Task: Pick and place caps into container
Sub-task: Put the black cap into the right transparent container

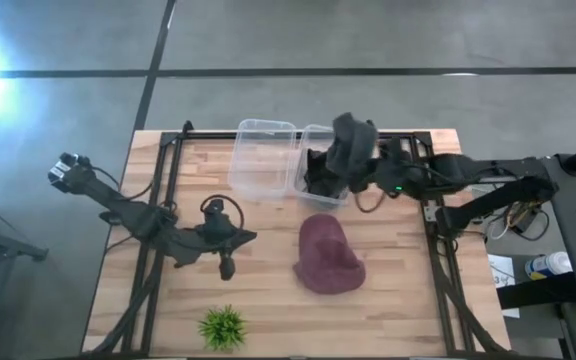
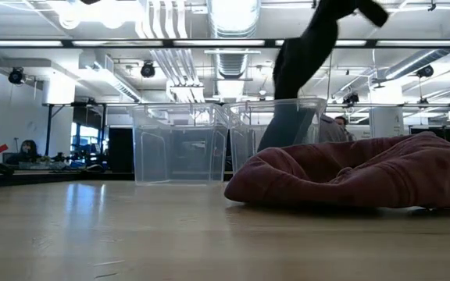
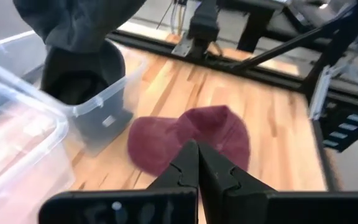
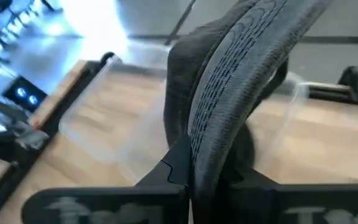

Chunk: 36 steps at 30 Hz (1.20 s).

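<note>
A dark grey cap [image 1: 351,143] hangs from my right gripper [image 4: 188,167] over the right-hand clear container [image 1: 311,135], in which another dark cap [image 3: 79,79] lies. In the low view the held cap [image 2: 303,55] reaches down behind that container's wall [image 2: 287,129]. The maroon cap [image 1: 328,255] lies flat on the table in front of the containers, crown up. My left gripper [image 1: 227,266] is shut and touches nothing. It hovers to the left of the maroon cap [image 3: 191,134]. My right gripper pinches the dark grey cap by its stitched brim [image 4: 219,106], which stands on edge between the two fingers. The fingers come from the table's right side. The cap is lifted off the table, and its crown [image 1: 346,170] hangs below the gripper over the right container.
A second clear container [image 1: 263,158] stands beside the first, on its left, and I see nothing in it. A small green spiky plant [image 1: 223,327] sits near the table's near edge. Bare wood lies between the left arm and the containers. A black frame rail [image 1: 433,215] runs along the table's sides.
</note>
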Each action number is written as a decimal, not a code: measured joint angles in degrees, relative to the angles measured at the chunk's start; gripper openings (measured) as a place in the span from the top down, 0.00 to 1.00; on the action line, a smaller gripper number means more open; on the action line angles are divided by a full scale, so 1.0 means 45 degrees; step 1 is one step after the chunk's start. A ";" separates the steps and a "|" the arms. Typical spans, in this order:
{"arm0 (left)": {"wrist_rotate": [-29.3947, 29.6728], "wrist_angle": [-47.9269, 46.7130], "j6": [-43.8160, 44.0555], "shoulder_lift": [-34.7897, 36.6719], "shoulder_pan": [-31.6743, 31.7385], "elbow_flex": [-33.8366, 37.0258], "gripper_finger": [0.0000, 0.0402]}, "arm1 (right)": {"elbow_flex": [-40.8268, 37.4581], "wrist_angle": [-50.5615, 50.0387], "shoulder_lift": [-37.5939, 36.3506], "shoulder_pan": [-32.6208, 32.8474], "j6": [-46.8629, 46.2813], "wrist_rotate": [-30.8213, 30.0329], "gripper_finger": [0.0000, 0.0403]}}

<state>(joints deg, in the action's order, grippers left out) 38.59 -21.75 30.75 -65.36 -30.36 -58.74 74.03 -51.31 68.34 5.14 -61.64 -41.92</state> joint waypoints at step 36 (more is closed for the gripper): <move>-0.0118 -0.1400 0.1162 -0.0244 0.0231 0.0010 1.00 | 0.1541 -0.1861 0.3083 -0.2610 -0.0882 0.6221 0.97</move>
<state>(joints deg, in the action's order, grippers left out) 38.06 -28.05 35.98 -66.46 -29.32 -58.70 80.97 -59.68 82.22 -6.60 -65.60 -13.92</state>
